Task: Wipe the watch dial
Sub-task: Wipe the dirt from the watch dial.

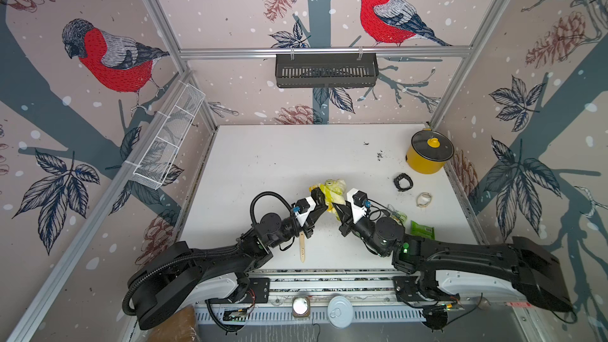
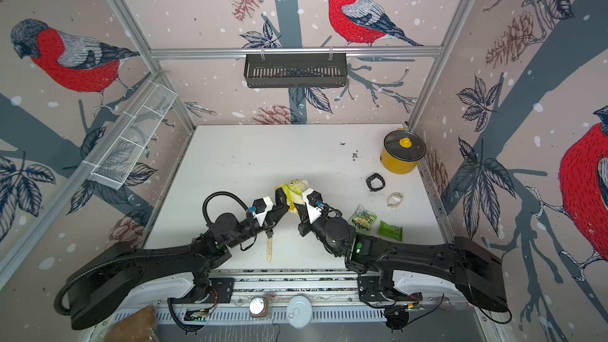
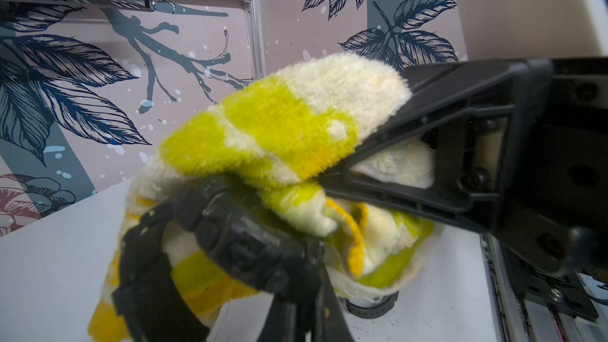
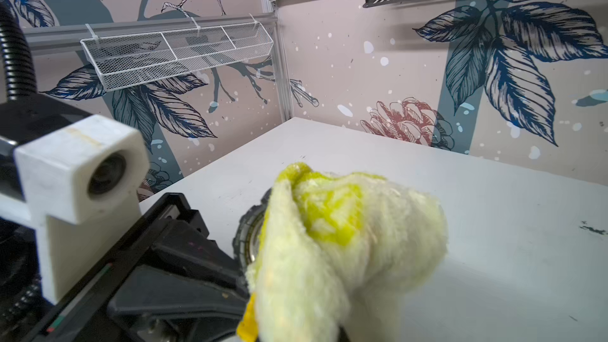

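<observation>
The left tool (image 1: 317,197) is closed tight on a black watch (image 3: 240,241). It holds the watch up off the white bench (image 1: 279,166). In the left wrist view the watch sits right at the tip of this tool, and its strap curls round to one side.

The right tool (image 1: 337,206) is pinched shut on a fluffy yellow and white cloth (image 1: 334,189). In the left wrist view the black fingers (image 3: 394,133) squeeze a fold of the cloth between them.

The two tools meet tip to tip, and the cloth is bunched up between them. The cloth is pressed against the face of the watch. In the right wrist view only a dark, bumpy rim of the watch (image 4: 248,238) peeks out beside the cloth. The rest of the face is hidden, so I cannot tell how clean it is.

Out past the right tool, toward the far corner of the bench, stands a yellow pot (image 1: 427,156) with a glass lid. A second black watch (image 1: 403,181) lies between that pot and the right tool, and a small pale band (image 1: 423,199) lies near it.

Just beside the right arm are two green packets (image 2: 362,220) (image 2: 390,230).

A flat wooden stick (image 1: 302,248) lies on the bench behind the left tool, under its wrist.
</observation>
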`<state>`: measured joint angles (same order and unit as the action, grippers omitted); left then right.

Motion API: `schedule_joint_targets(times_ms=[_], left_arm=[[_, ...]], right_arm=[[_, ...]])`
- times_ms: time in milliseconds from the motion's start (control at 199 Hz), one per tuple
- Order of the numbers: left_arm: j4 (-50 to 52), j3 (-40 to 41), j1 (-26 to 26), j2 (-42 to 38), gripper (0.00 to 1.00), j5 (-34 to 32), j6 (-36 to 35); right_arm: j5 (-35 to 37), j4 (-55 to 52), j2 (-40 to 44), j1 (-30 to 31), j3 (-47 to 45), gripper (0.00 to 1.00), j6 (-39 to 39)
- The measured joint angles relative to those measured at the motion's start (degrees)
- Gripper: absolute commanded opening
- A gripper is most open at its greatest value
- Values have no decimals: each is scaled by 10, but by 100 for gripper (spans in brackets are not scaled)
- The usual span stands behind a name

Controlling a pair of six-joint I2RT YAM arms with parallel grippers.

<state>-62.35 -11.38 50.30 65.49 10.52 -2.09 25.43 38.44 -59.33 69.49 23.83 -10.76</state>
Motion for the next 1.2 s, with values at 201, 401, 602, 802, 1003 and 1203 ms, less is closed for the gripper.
schedule_joint_targets(times_ms=[201, 401, 602, 802, 1003, 1203], left_arm=[[-17, -12, 0, 17, 0, 14, -25], [-30, -10, 0, 17, 0, 31, -29], [-33, -6, 0, 22, 0, 39, -14], [-25, -4, 0, 32, 0, 40, 8], [-10, -16, 0, 45, 0, 23, 18], [-8, -25, 0, 71, 0, 10, 23]], right_arm=[[-4, -128, 70, -32, 103, 2, -1], [-6, -118, 17, -36, 121, 2, 40], [0, -90, -50, -28, 107, 2, 51], [21, -37, -50, -8, 62, 2, 44], [19, 15, -56, 9, 27, 2, 15], [17, 50, -87, 11, 26, 2, -11]])
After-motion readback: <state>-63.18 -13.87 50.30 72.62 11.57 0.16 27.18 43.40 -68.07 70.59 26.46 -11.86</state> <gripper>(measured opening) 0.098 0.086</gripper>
